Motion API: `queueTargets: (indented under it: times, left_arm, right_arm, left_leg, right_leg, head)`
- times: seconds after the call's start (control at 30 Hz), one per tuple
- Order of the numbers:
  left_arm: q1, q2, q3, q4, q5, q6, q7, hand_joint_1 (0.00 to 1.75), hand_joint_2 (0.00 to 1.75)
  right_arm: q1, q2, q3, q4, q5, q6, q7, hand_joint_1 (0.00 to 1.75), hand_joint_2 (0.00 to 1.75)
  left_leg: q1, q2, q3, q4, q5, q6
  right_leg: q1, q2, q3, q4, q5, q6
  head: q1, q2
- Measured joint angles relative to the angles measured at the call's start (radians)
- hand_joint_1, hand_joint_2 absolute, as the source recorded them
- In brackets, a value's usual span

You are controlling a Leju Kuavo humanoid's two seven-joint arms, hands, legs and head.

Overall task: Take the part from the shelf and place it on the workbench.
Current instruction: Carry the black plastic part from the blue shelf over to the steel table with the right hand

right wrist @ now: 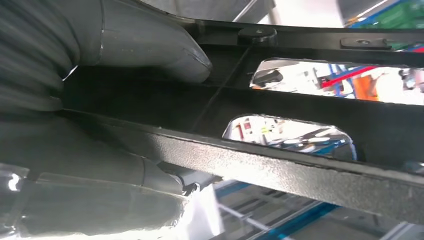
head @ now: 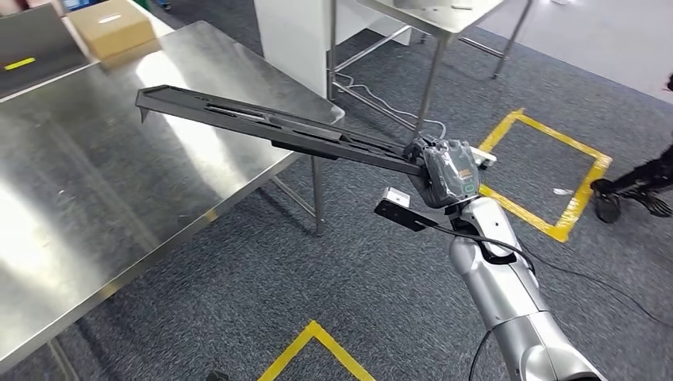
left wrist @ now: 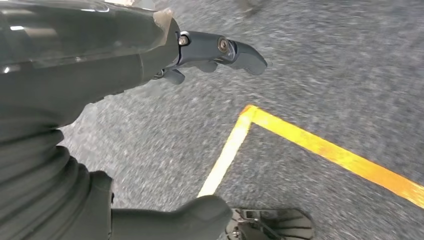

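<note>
Shiny steel surface (head: 95, 206) waits beneath the long flat black metal part (head: 262, 123). Right robot hand (head: 444, 176) grips one end tightly; left robot hand (left wrist: 150, 60) hangs open, holding nothing. Held so far out, the part could tip and slip.

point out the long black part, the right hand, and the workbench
long black part (head: 238, 115): head view, mid-span of its top face
right hand (head: 444, 171): head view, back of hand
workbench (head: 95, 198): head view, bare steel top
</note>
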Motion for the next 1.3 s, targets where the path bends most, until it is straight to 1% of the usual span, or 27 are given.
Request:
queueTargets:
  times: [0.07,0.13,0.2,0.23,0.27,0.3,0.37,0.4,0.43,0.47,0.53,0.6,0.63,0.67,0.73,0.8,0.87,0.93,0.97,1.0,1.03,1.07,1.1,1.17,1.23,1.27,1.3]
  left_arm:
    - [0.001,0.000,0.004,0.000,0.002,0.000,-0.001,0.00,1.75]
    - [0.000,-0.001,0.007,-0.001,0.002,0.000,-0.002,0.00,1.75]
    - [0.002,-0.001,0.008,-0.001,0.003,0.000,-0.002,0.00,1.75]
    - [0.004,0.000,0.009,-0.001,0.003,0.000,-0.002,0.00,1.75]
    - [0.006,0.000,0.010,-0.001,0.003,0.001,-0.002,0.00,1.75]
    - [0.006,0.000,0.012,-0.001,0.003,0.001,-0.002,0.00,1.75]
    - [0.003,0.001,0.015,-0.001,0.003,0.002,-0.002,0.00,1.75]
    - [0.003,0.001,0.017,-0.001,0.003,0.003,-0.002,0.00,1.75]
    - [0.003,0.001,0.017,-0.001,0.003,0.003,-0.002,0.00,1.75]
    - [0.004,0.001,0.018,-0.001,0.004,0.003,-0.002,0.00,1.75]
    - [0.005,0.001,0.021,-0.001,0.006,0.003,-0.004,0.00,1.75]
    - [0.003,0.001,0.024,-0.001,0.007,0.004,-0.006,0.00,1.75]
    - [0.002,0.000,0.024,-0.001,0.007,0.005,-0.008,0.00,1.75]
    - [0.002,0.000,0.025,-0.002,0.007,0.006,-0.009,0.00,1.75]
    - [0.005,0.000,0.026,-0.002,0.007,0.007,-0.010,0.00,1.75]
    - [0.007,-0.001,0.027,-0.002,0.006,0.008,-0.010,0.00,1.75]
    - [0.003,-0.003,0.027,-0.002,0.003,0.008,-0.009,0.00,1.75]
    - [0.001,-0.004,0.027,-0.002,0.002,0.006,-0.007,0.00,1.75]
    - [0.002,-0.004,0.028,-0.002,0.002,0.005,-0.006,0.00,1.75]
    - [0.003,-0.005,0.029,-0.002,0.002,0.004,-0.004,0.00,1.75]
    - [0.004,-0.005,0.030,-0.002,0.001,0.003,-0.003,0.00,1.75]
    - [0.003,-0.004,0.031,-0.002,0.000,0.002,-0.002,0.00,1.75]
    - [0.002,-0.004,0.033,-0.002,0.000,0.000,-0.002,0.00,1.75]
    - [0.002,-0.002,0.037,-0.002,0.002,-0.012,-0.002,0.00,1.75]
    - [0.004,0.000,0.045,-0.002,0.005,-0.024,-0.003,0.00,1.75]
    - [0.006,0.001,0.049,-0.002,0.006,-0.027,-0.003,0.00,1.75]
    - [0.008,0.002,0.052,-0.002,0.006,-0.028,-0.003,0.00,1.75]
  right_arm:
    - [-0.002,-0.002,0.000,0.001,0.000,0.001,0.000,1.75,1.75]
    - [-0.006,-0.003,0.000,0.003,-0.001,0.002,0.000,1.75,1.75]
    - [-0.008,-0.001,0.000,0.007,-0.001,0.003,0.000,1.75,1.75]
    - [-0.010,0.000,0.000,0.010,-0.001,0.002,-0.001,1.75,1.75]
    - [-0.013,0.002,0.000,0.013,-0.001,0.002,-0.002,1.75,1.75]
    - [-0.016,0.003,-0.001,0.017,-0.002,0.001,-0.003,1.75,1.75]
    - [-0.020,0.003,-0.002,0.024,-0.004,0.001,-0.005,1.75,1.75]
    - [-0.021,0.002,-0.003,0.028,-0.006,0.001,-0.006,1.75,1.75]
    - [-0.022,0.002,-0.003,0.032,-0.006,0.001,-0.006,1.75,1.75]
    - [-0.023,0.003,-0.003,0.036,-0.006,0.001,-0.007,1.75,1.75]
    - [-0.030,0.005,-0.003,0.043,-0.007,0.003,-0.010,1.75,1.75]
    - [-0.044,0.006,-0.003,0.049,-0.008,0.006,-0.013,1.75,1.75]
    - [-0.051,0.007,-0.004,0.052,-0.009,0.009,-0.014,1.75,1.75]
    - [-0.057,0.008,-0.004,0.055,-0.010,0.011,-0.015,1.75,1.75]
    - [-0.069,0.009,-0.004,0.064,-0.010,0.012,-0.017,1.75,1.75]
    - [-0.081,0.007,-0.005,0.076,-0.010,0.011,-0.018,1.75,1.75]
    - [-0.088,0.000,-0.007,0.092,-0.011,0.010,-0.019,1.75,1.75]
    - [-0.089,-0.008,-0.009,0.110,-0.011,0.010,-0.020,1.75,1.75]
    - [-0.090,-0.011,-0.010,0.118,-0.010,0.010,-0.019,1.75,1.75]
    - [-0.092,-0.014,-0.011,0.127,-0.010,0.009,-0.018,1.75,1.75]
    - [-0.098,-0.016,-0.012,0.136,-0.008,0.007,-0.015,1.75,1.75]
    - [-0.107,-0.018,-0.013,0.147,-0.006,0.005,-0.012,1.75,1.75]
    - [-0.121,-0.020,-0.014,0.161,-0.001,0.002,-0.007,1.75,1.75]
    - [-0.157,-0.021,-0.015,0.204,0.021,-0.008,0.007,1.75,1.75]
    - [-0.204,-0.020,-0.015,0.263,0.052,-0.016,0.021,1.75,1.75]
    - [-0.230,-0.018,-0.014,0.296,0.066,-0.017,0.027,1.75,1.75]
    - [-0.256,-0.017,-0.013,0.326,0.077,-0.018,0.031,1.75,1.75]
  left_leg:
    - [0.002,-0.028,-0.004,0.002,0.004,-0.010]
    - [0.001,-0.051,-0.013,0.003,0.010,-0.024]
    - [0.003,-0.073,-0.022,-0.003,0.019,-0.040]
    - [0.005,-0.073,-0.027,-0.002,0.021,-0.045]
    - [0.004,-0.055,-0.034,0.008,0.013,-0.049]
    - [0.004,-0.024,-0.051,0.041,-0.008,-0.051]
    - [0.002,0.042,-0.105,0.162,-0.074,-0.053]
    - [0.002,0.056,-0.134,0.228,-0.101,-0.054]
    - [0.002,0.062,-0.152,0.269,-0.114,-0.055]
    - [0.002,0.066,-0.153,0.278,-0.110,-0.054]
    - [0.001,0.085,-0.099,0.187,-0.061,-0.048]
    - [-0.008,0.128,-0.031,0.067,-0.025,-0.035]
    - [-0.013,0.141,-0.014,0.033,-0.019,-0.028]
    - [-0.018,0.142,-0.011,0.022,-0.021,-0.023]
    - [-0.017,0.116,-0.011,0.015,-0.015,-0.013]
    - [-0.012,0.093,-0.007,0.004,-0.006,0.001]
    - [-0.008,0.069,-0.006,0.000,0.000,0.010]
    - [-0.007,0.039,-0.007,0.000,0.001,0.011]
    - [-0.006,0.024,-0.008,0.001,0.002,0.010]
    - [-0.004,0.008,-0.008,0.001,0.004,0.007]
    - [-0.002,-0.005,-0.008,0.003,0.005,0.003]
    - [0.000,-0.018,-0.010,0.004,0.005,-0.002]
    - [0.001,-0.029,-0.014,0.008,0.006,-0.008]
    - [0.000,-0.049,-0.026,0.010,0.012,-0.024]
    - [0.002,-0.065,-0.036,0.007,0.021,-0.037]
    - [0.002,-0.054,-0.041,0.012,0.018,-0.041]
    - [0.002,-0.031,-0.053,0.031,0.006,-0.044]
  right_leg:
    - [-0.011,0.044,0.065,-0.135,0.051,0.017]
    - [-0.012,0.078,0.100,-0.211,0.076,0.015]
    - [-0.007,0.061,0.100,-0.216,0.082,0.000]
    - [-0.009,0.049,0.100,-0.217,0.085,-0.006]
    - [-0.012,0.037,0.100,-0.219,0.088,-0.015]
    - [-0.014,0.024,0.100,-0.220,0.090,-0.024]
    - [-0.005,-0.003,0.100,-0.221,0.090,-0.039]
    - [0.000,-0.019,0.100,-0.220,0.090,-0.043]
    - [0.004,-0.033,0.100,-0.220,0.089,-0.045]
    - [0.007,-0.047,0.099,-0.220,0.088,-0.046]
    - [0.011,-0.071,0.100,-0.220,0.087,-0.048]
    - [0.020,-0.092,0.100,-0.219,0.083,-0.045]
    - [0.024,-0.102,0.100,-0.219,0.082,-0.042]
    - [0.028,-0.112,0.100,-0.219,0.079,-0.039]
    - [0.030,-0.126,0.100,-0.218,0.074,-0.030]
    - [0.026,-0.090,0.088,-0.185,0.052,-0.025]
    - [0.018,-0.032,0.041,-0.078,0.002,-0.027]
    - [0.012,-0.011,-0.014,0.039,-0.038,-0.025]
    - [0.008,-0.008,-0.023,0.057,-0.038,-0.018]
    - [0.004,-0.005,-0.014,0.035,-0.022,-0.007]
    - [-0.002,0.001,0.012,-0.022,0.005,0.005]
    - [-0.010,0.019,0.043,-0.092,0.033,0.017]
    - [-0.015,0.040,0.071,-0.151,0.055,0.023]
    - [-0.015,0.062,0.092,-0.203,0.073,0.018]
    - [-0.013,0.043,0.090,-0.203,0.080,0.002]
    - [-0.014,0.032,0.089,-0.204,0.083,-0.004]
    - [-0.015,0.021,0.089,-0.205,0.085,-0.012]
  head:
    - [0.002,0.000]
    - [0.002,0.000]
    - [0.001,0.000]
    - [0.001,0.000]
    - [-0.002,0.000]
    - [-0.006,0.000]
    - [-0.013,0.000]
    - [-0.014,0.000]
    - [-0.014,0.000]
    - [-0.014,0.000]
    - [-0.014,0.000]
    - [-0.013,0.000]
    - [-0.012,0.000]
    - [-0.011,0.000]
    - [-0.010,0.000]
    - [-0.009,0.000]
    - [-0.007,0.000]
    - [-0.006,0.000]
    - [-0.006,0.000]
    - [-0.006,0.000]
    - [-0.006,0.000]
    - [-0.005,0.000]
    - [-0.005,0.000]
    - [-0.007,0.000]
    - [-0.010,0.000]
    - [-0.011,0.000]
    - [-0.014,0.000]
